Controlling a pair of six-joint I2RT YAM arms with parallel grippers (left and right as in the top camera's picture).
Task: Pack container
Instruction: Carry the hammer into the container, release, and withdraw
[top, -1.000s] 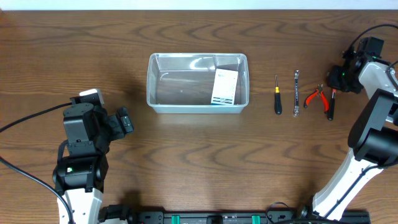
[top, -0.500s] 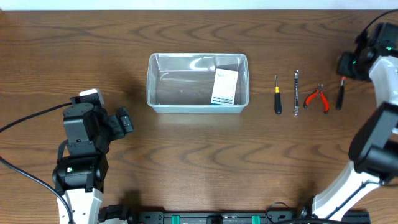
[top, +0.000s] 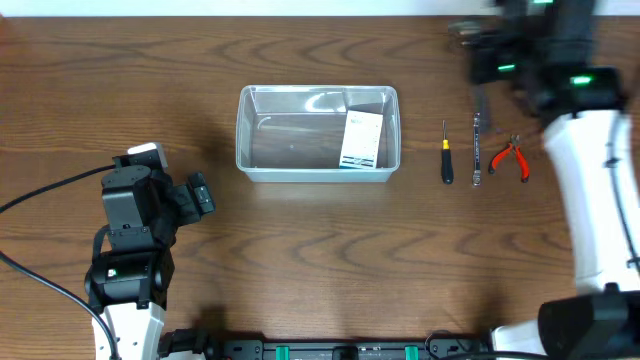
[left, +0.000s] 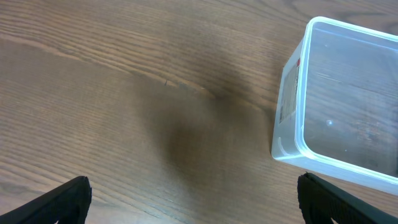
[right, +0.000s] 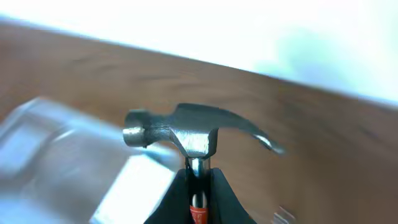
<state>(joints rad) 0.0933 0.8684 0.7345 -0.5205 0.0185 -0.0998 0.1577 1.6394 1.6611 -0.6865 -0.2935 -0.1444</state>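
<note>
Right wrist view: right tool (right: 198, 194) tight on hammer (right: 194, 132) shaft, arm outstretched; left tool (left: 198, 200) spread near container (left: 287, 99)

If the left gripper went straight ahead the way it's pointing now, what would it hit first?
Probably the bare table: the left gripper's open fingers frame plain wood ahead. The container's corner sits to the right of that line, though depth is hard to judge.
</note>
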